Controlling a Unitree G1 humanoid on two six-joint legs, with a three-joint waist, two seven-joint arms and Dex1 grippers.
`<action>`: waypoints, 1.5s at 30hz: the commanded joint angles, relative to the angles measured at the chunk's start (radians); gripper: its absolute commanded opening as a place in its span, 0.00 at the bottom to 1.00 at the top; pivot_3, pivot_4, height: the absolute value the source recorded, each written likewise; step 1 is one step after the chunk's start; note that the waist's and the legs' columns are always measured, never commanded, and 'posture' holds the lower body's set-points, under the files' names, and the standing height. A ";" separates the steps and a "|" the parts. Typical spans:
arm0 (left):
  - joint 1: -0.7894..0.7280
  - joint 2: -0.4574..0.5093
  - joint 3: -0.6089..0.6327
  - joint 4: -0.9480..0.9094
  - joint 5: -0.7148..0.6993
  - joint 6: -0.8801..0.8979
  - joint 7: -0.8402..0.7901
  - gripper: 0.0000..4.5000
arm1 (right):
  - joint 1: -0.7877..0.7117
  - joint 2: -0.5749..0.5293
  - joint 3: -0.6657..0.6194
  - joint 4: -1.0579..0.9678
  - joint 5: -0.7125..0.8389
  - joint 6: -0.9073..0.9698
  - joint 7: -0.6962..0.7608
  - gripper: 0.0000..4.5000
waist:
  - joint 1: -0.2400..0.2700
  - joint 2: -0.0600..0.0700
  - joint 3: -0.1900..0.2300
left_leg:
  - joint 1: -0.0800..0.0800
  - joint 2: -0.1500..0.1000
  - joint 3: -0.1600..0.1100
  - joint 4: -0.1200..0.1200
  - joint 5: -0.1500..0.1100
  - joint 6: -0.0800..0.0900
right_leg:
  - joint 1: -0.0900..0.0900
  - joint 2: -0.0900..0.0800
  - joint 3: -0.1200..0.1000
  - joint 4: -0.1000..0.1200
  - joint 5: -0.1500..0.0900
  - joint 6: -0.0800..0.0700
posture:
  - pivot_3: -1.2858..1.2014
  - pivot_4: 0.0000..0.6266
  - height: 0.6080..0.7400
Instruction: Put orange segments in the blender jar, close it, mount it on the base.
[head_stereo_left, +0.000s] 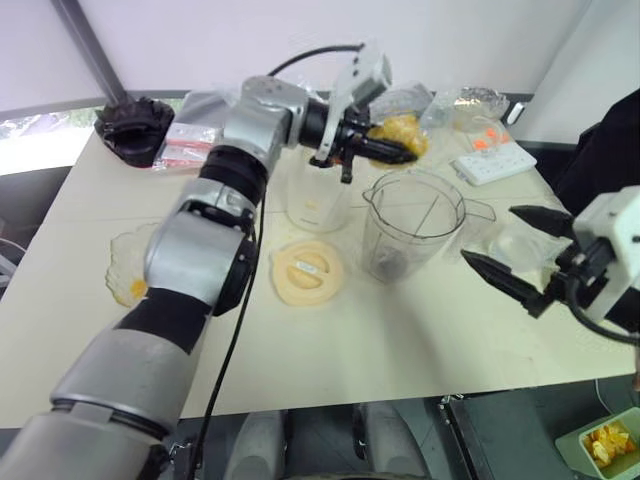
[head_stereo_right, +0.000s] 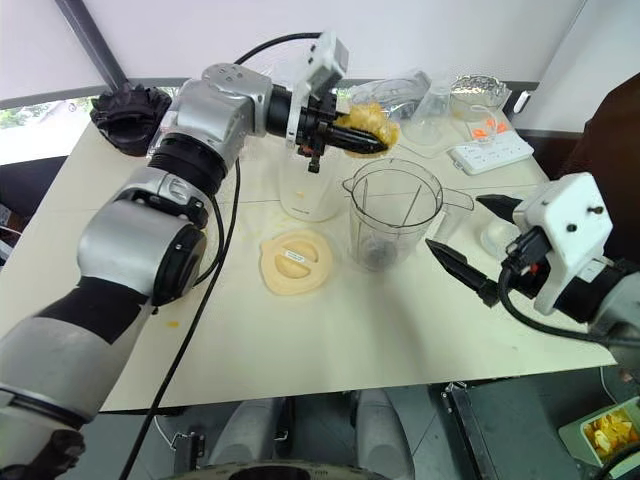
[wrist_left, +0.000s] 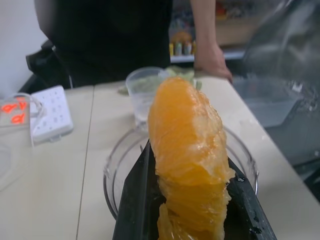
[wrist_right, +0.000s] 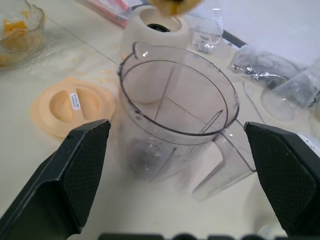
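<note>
Table: one blender jar, one base; left fingers grip one orange segment; right fingers wide.

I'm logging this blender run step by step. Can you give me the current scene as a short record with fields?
left gripper: shut on an orange segment, held above the table just behind the jar
right gripper: open, empty, facing the jar
blender jar: upright on the table, lid off, no fruit inside
lid: flat on the table beside the jar
base: behind the jar, nothing mounted
</note>
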 joint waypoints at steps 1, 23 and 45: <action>-0.017 -0.020 0.015 0.020 0.018 -0.050 0.016 0.14 | 0.030 0.011 -0.048 -0.060 0.114 -0.002 -0.083 1.00 | 0.001 0.000 0.000 | 0.000 0.000 0.000 0.001 0.000 0.000 | 0.000 0.000 0.000 0.000 0.000 0.000 | 0.52 0.24 1.00; 0.030 -0.136 0.027 0.094 0.101 -0.167 0.140 0.82 | 0.361 -0.200 -0.110 -0.079 0.514 -0.311 -0.492 1.00 | 0.001 -0.001 0.001 | -0.002 0.000 0.000 0.001 0.000 0.000 | 0.000 0.000 0.000 -0.001 0.000 0.000 | 0.52 0.24 1.00; 0.269 0.189 0.148 -0.428 -0.049 0.087 0.041 0.98 | 0.628 0.037 -0.012 0.017 0.048 -0.429 -0.432 1.00 | 0.001 0.000 0.000 | 0.004 0.003 -0.001 0.001 -0.001 0.001 | 0.006 0.000 0.000 -0.002 0.000 -0.001 | 0.52 0.24 1.00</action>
